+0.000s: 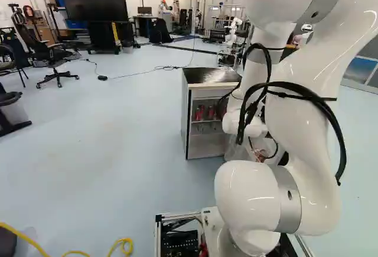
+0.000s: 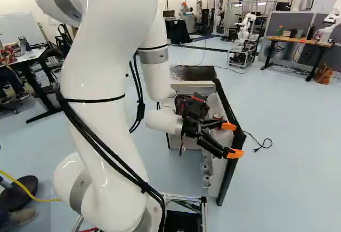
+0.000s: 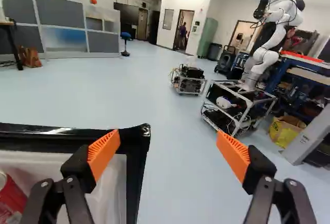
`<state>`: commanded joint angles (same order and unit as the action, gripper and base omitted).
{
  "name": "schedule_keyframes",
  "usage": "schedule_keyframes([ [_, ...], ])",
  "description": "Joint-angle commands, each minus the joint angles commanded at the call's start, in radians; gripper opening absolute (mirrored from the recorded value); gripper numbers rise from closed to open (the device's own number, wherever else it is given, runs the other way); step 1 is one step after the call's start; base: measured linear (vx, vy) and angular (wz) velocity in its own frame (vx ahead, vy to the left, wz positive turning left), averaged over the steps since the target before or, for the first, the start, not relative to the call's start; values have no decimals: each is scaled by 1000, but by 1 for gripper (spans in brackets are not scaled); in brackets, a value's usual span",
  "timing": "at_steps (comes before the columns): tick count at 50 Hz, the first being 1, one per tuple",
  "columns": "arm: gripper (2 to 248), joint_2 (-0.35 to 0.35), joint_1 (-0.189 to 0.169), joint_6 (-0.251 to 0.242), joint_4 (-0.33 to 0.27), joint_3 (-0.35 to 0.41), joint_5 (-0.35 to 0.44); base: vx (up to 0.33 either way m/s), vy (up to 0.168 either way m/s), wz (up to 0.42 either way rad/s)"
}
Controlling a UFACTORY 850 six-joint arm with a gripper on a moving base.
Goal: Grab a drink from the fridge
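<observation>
Fingers (image 3: 104,153) spread wide at the open fridge door (image 2: 229,177)
Red cans (image 1: 211,113) are seen on the inner shelf (image 1: 205,121) (another can (image 3: 9,199) in the door); if full, likely heavyish, smooth, thin-walled, best gripped gently around the middle. Direct access may be blocked by the door.

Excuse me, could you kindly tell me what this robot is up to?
The white arm has its open, empty hand at the edge of the fridge door, which stands open. Red cans stand inside the fridge, and another red can shows at the door's inner side. No drink is in its grasp yet.
</observation>
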<state>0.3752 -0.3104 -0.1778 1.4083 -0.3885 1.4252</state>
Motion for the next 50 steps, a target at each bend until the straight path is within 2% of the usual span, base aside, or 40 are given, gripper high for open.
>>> schedule_keyframes([
  [18,247,51,-103,0,0,-92,0,0,0,0],
  [25,247,56,-120,0,0,-101,0,0,0,0],
  [31,247,48,-116,0,0,-86,0,0,0,0],
  [39,247,21,-91,0,-5,-38,0,0,0,0],
  [50,247,-21,-40,0,-76,35,0,0,0,0],
])
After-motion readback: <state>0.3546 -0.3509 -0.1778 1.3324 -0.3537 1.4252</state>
